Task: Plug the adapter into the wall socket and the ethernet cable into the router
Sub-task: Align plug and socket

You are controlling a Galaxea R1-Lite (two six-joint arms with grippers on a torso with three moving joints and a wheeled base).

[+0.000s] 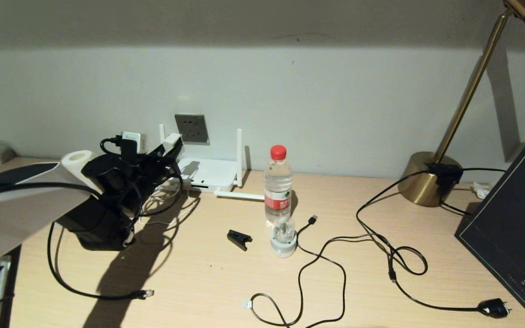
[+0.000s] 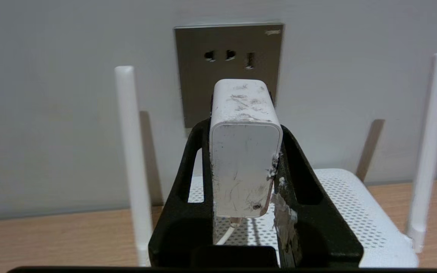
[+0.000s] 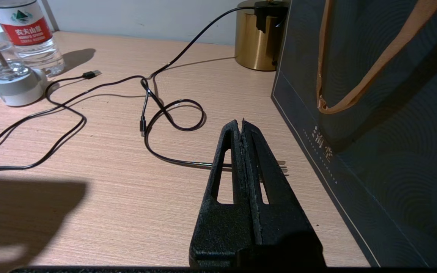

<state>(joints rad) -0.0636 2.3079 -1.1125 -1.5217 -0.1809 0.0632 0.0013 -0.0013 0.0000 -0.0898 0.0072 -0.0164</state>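
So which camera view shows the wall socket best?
The left wrist view: the socket faces the camera, pin holes plain, just behind the adapter. The head view shows it small; the right wrist view, not at all.

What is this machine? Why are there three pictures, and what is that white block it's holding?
It is a robot with two arms, seen by three cameras. One camera sits on its head and looks down at the desk. The other two sit on its wrists, just behind the fingers.

The left gripper is shut on the adapter, a white power plug, close in front of the wall socket. Below lies the router with its stick antennas.

The right gripper is shut and empty, hovering low over the desk by a dark bag.

On the desk also lie the ethernet cable, a water bottle and a brass lamp.
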